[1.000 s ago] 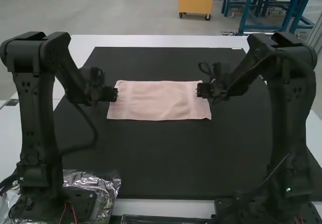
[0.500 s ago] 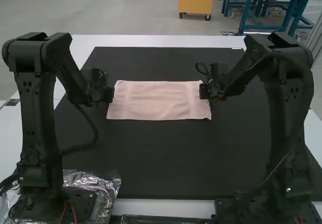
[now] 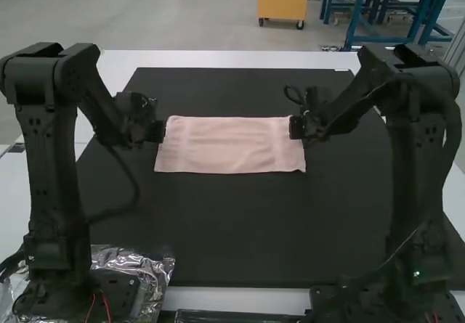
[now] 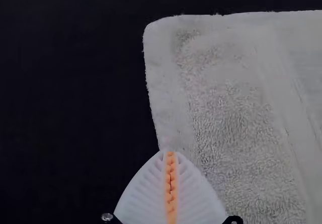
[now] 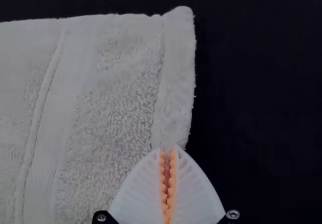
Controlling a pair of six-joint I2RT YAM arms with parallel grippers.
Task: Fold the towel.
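A pale pink towel (image 3: 229,146) lies flat as a wide rectangle on the black mat; I cannot tell how many layers it has. At its left side is my left gripper (image 3: 160,132), and my right gripper (image 3: 294,128) is over its right side. In the left wrist view the left gripper (image 4: 170,153) is shut, its tips at the side hem of the towel (image 4: 226,113). The right wrist view has the right gripper (image 5: 168,151) with its pads nearly together, tips over the hem of the towel (image 5: 113,98). No cloth is clearly visible between either gripper's pads.
The black mat (image 3: 232,221) extends around the towel on a white table (image 3: 232,59). Crinkled silvery plastic (image 3: 156,268) lies by the left arm's base. A dark bar (image 3: 232,316) runs along the near edge between the arms.
In the high view, both grippers have hardly moved. The towel has kept its place and shape.
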